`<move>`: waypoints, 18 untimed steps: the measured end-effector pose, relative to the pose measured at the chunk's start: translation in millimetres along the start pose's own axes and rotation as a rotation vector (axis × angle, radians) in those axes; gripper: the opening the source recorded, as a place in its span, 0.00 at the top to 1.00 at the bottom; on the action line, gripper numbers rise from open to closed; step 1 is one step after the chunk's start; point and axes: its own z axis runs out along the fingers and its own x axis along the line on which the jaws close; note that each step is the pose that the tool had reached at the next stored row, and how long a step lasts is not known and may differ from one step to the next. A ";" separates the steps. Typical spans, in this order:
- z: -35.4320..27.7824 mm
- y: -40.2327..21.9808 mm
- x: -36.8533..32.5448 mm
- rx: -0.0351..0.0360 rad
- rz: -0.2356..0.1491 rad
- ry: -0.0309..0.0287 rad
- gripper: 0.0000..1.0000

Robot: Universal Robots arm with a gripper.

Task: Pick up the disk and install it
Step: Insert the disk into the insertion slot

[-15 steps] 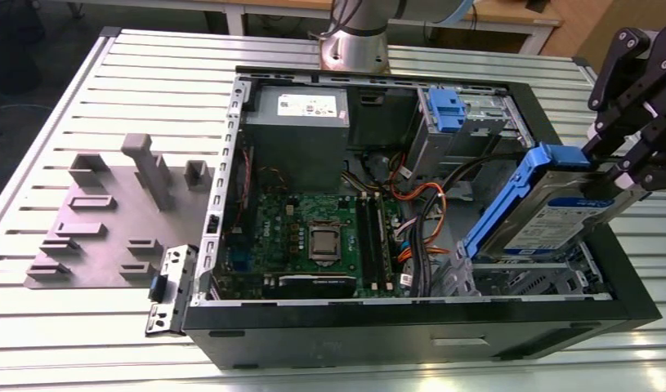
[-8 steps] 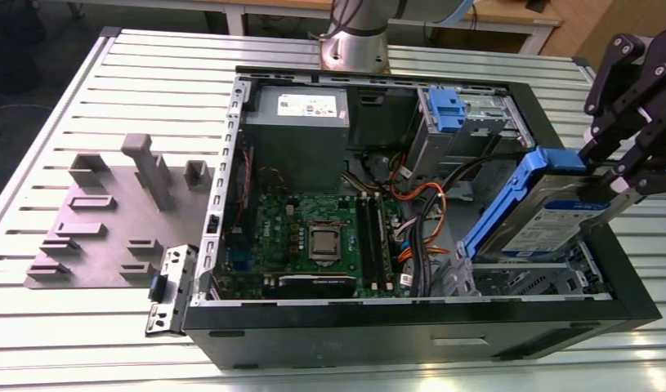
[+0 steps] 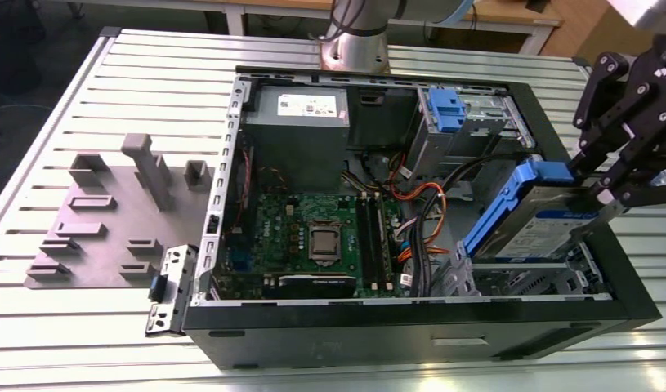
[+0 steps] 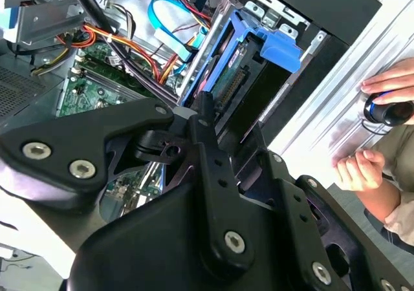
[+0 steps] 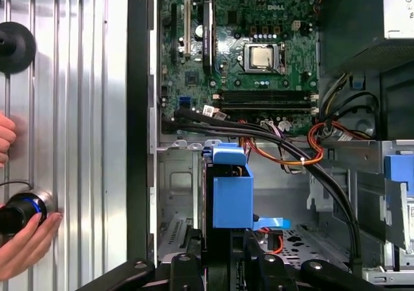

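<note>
1. Slatted metal table (image 3: 147, 82) under everything in the exterior view, and an open computer case (image 3: 365, 327) lying flat on it. At the exterior view's right the gripper (image 3: 594, 196) is clamped on the disk (image 3: 534, 224). The disk hangs tilted, its lower end down at the drive bay (image 3: 529, 278) in the case's near corner. Pick-up looks done; by my reading we're in the install.

2. Second wrist view now: the disk (image 4: 255, 52) sits just ahead of the gripper (image 4: 210, 110), blue rail and connector edge showing, jaws closed against it. Orange cables (image 4: 139, 52) run close beside. A person's hand (image 4: 391, 84) rests on the table outside the case.

3. First wrist view: the disk (image 5: 231, 191) stands on edge in the gripper (image 5: 223, 255), with the drive bay (image 5: 178, 194) around it and the motherboard (image 5: 259, 52) beyond. Not seated yet, I'd say. Seating calls for rails square to the bay guides and a path clear of the black cable bundle (image 5: 284, 145) passing just beside.
</note>
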 end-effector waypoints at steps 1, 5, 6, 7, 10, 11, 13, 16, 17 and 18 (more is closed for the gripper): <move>1.8 -0.1 0.0 0.0000 0.000 0.0000 0.65; 9.0 -0.3 0.1 0.0000 0.000 0.0001 0.65; 10.8 -0.4 0.1 0.0000 0.000 0.0000 0.65; 12.5 -0.4 0.1 0.0000 0.000 0.0001 0.65; 18.1 -0.6 0.1 0.0000 0.000 0.0000 0.65; 19.9 -0.7 0.2 0.0001 0.000 0.0000 0.65; 23.5 -0.8 0.2 0.0000 0.000 0.0000 0.65; 29.0 -1.0 0.2 0.0000 0.000 0.0000 0.65; 30.8 -1.1 0.2 0.0000 0.000 0.0001 0.65; 32.6 -1.1 0.3 0.0000 0.000 0.0001 0.65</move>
